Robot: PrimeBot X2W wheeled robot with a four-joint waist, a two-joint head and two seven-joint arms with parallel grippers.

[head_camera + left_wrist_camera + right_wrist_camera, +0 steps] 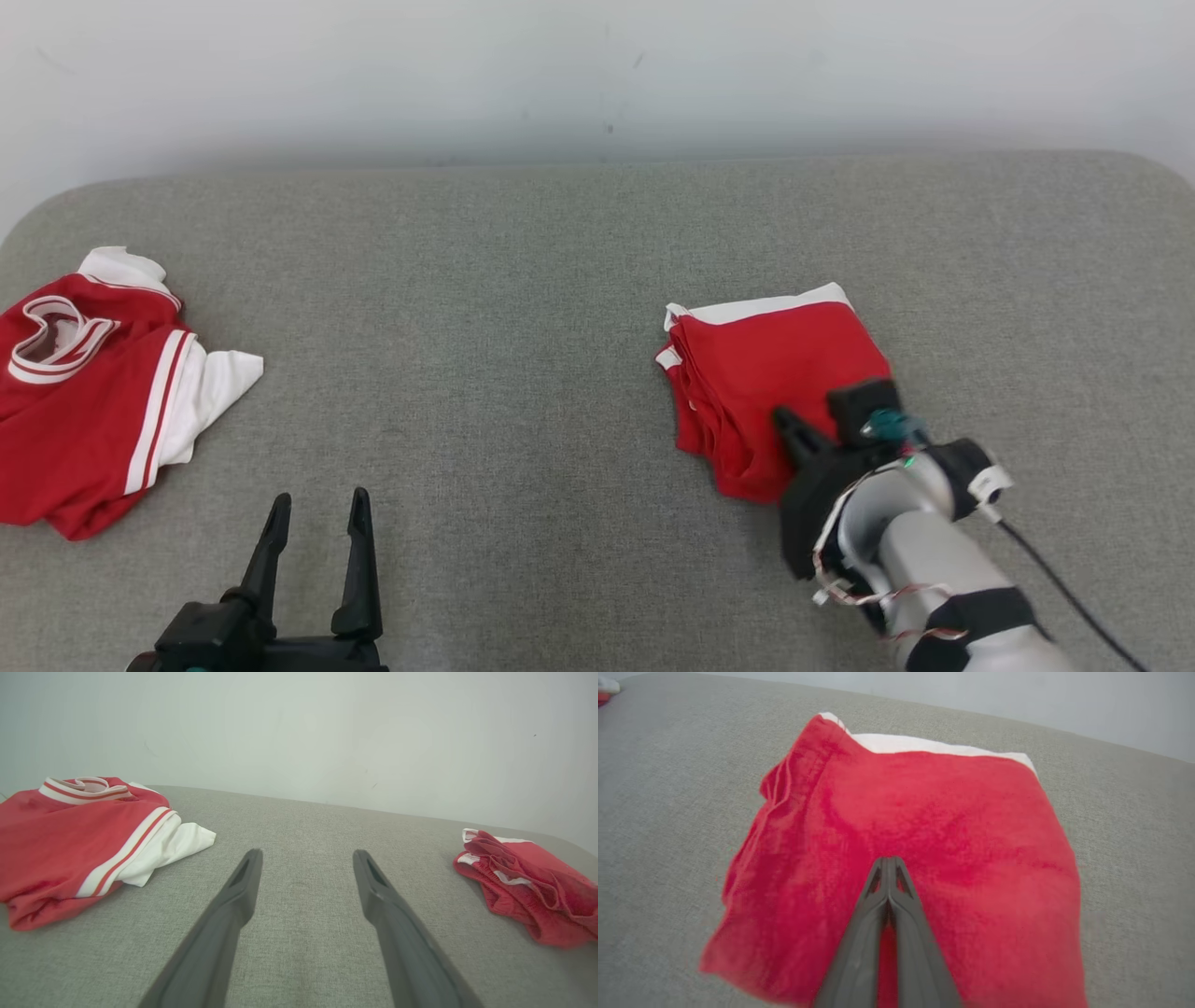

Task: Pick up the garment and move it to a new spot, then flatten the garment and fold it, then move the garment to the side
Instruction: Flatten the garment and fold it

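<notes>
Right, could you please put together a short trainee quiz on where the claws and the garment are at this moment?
1. True or false: the left claw stands open over bare grey cushion.
2. The right claw has its shut tips over: A) the folded red garment; B) bare cushion; C) the left claw.
3. What colour is the band along the folded garment's far edge?

Key: 1 true; 2 A; 3 white.
</notes>
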